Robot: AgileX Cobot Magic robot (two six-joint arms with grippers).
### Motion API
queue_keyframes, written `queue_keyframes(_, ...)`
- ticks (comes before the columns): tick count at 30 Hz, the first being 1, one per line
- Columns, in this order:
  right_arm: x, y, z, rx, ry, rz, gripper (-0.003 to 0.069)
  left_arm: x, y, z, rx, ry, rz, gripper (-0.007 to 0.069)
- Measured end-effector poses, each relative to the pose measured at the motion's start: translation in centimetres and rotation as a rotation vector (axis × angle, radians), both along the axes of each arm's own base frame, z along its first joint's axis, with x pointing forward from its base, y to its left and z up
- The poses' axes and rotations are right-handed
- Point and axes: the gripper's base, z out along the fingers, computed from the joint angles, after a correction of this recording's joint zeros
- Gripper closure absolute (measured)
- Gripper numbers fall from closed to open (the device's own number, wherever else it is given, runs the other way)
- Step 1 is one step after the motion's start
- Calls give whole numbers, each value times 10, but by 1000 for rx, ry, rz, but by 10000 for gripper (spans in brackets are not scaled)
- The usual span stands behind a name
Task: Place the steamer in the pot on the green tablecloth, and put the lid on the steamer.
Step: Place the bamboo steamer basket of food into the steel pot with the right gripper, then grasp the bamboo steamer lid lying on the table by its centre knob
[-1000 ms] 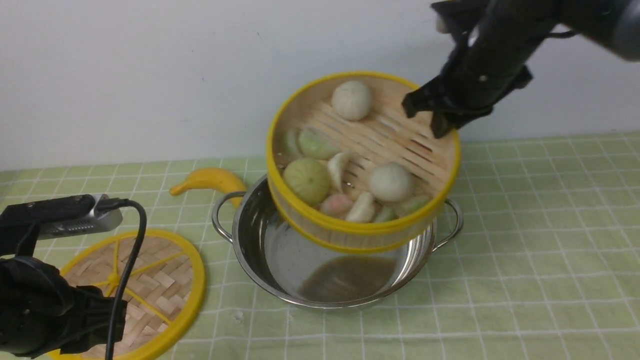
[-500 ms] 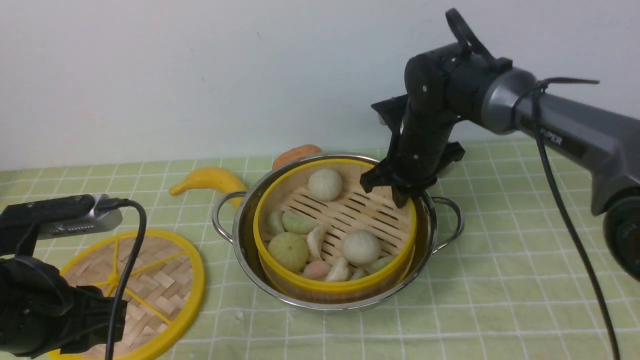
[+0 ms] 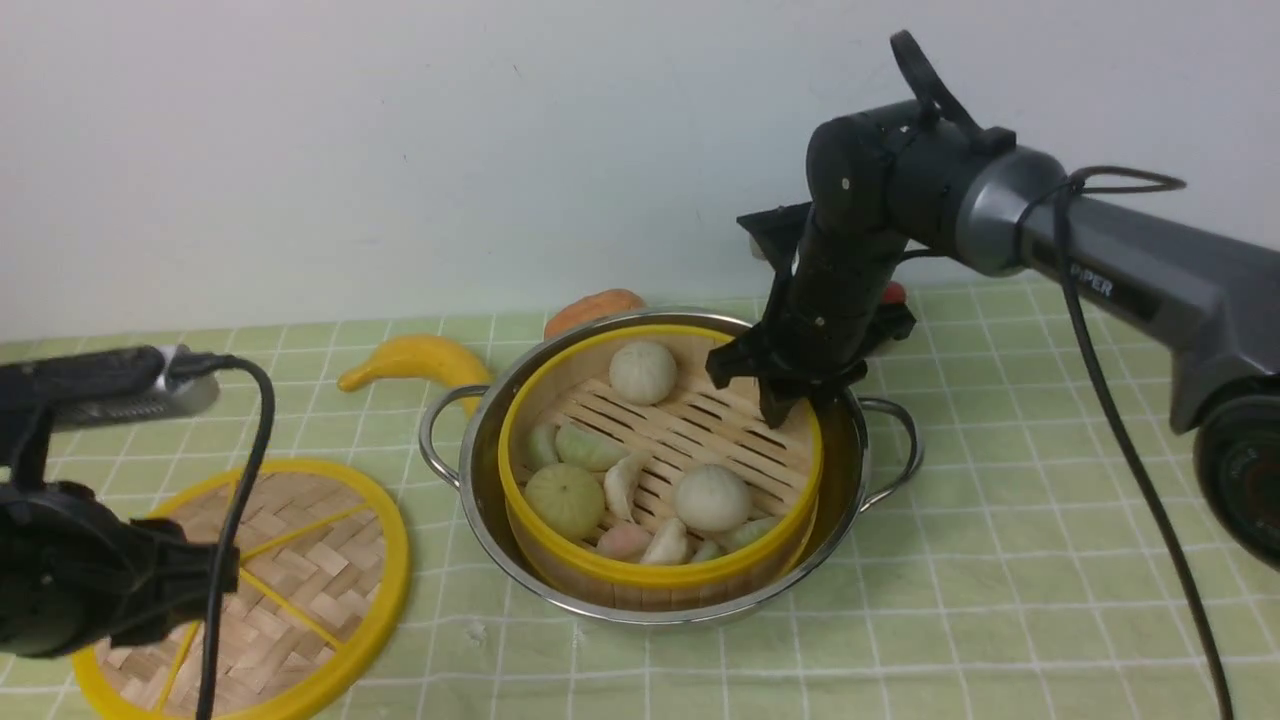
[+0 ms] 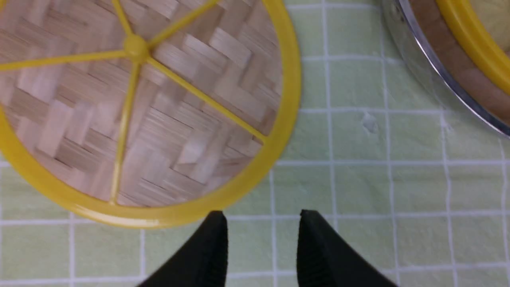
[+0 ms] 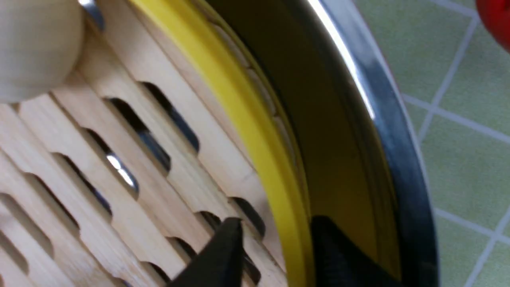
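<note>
Right wrist view: right gripper spread astride the steamer rim in the pot; a slanted retreat could snag it. Left gripper spread, empty, beside the lid.

Low at the near left edge of the front view: left arm, dark and bunched, with wrist camera and black cable on top. At its end, left gripper pointing down at a slant, two black ridged fingers parted, empty, clear of the surface below.

In from the right side: right arm, grey forearm sloping up to a black joint, wrist angled steeply down from there. At its tip, right gripper aimed downward, black tapered fingers apart, jaws slack, not clamped.
</note>
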Motion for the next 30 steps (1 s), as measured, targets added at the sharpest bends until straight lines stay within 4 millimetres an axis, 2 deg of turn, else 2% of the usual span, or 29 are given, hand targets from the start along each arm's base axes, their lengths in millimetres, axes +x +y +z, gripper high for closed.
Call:
queue_keyframes(1, 0, 0, 0, 0, 0, 0, 355, 0, 0, 1, 3, -2, 4, 382)
queue_keyframes(2, 2, 0, 6, -1, -24, 2, 276, 4, 5, 7, 32, -15, 42, 382)
queue_keyframes(3, 3, 0, 6, -3, -25, 2, 276, 5, 6, 8, 38, -15, 50, 382)
queue_keyframes(6, 7, 1, 30, 7, -105, 7, 158, 17, 14, 20, 93, -40, 112, 382)
queue_keyframes(7, 7, 1, 32, 9, -110, 7, 153, 19, 14, 22, 95, -45, 114, 382)
queue_keyframes(8, 7, -2, 50, 9, -161, 8, 125, 27, 17, 22, 107, -38, 127, 382)
queue_keyframes(12, 0, -7, 86, 15, -242, 24, 92, 48, 19, 15, 96, 3, 140, 382)
queue_keyframes(13, -6, -12, 112, 21, -297, 29, 88, 58, 20, 10, 95, 30, 139, 382)
queue_keyframes(15, -17, -18, 144, 41, -360, 34, 87, 71, 21, 1, 94, 65, 137, 382)
queue_keyframes(18, -47, -32, 201, 93, -469, 37, 91, 93, 24, -20, 98, 137, 132, 382)
queue_keyframes(19, -49, -33, 204, 95, -474, 36, 91, 94, 24, -21, 98, 141, 131, 382)
queue_keyframes(21, -88, -52, 249, 130, -548, 31, 101, 110, 26, -47, 95, 220, 127, 382)
queue_keyframes(26, -157, -87, 294, 164, -637, 37, 121, 124, 27, -79, 92, 290, 123, 382)
queue_keyframes(27, -159, -88, 294, 162, -634, 38, 123, 125, 27, -80, 92, 293, 123, 382)
queue_keyframes(28, -190, -104, 309, 173, -680, 40, 132, 128, 28, -91, 91, 317, 122, 382)
queue_keyframes(30, -216, -116, 316, 183, -708, 39, 141, 129, 28, -98, 90, 336, 121, 382)
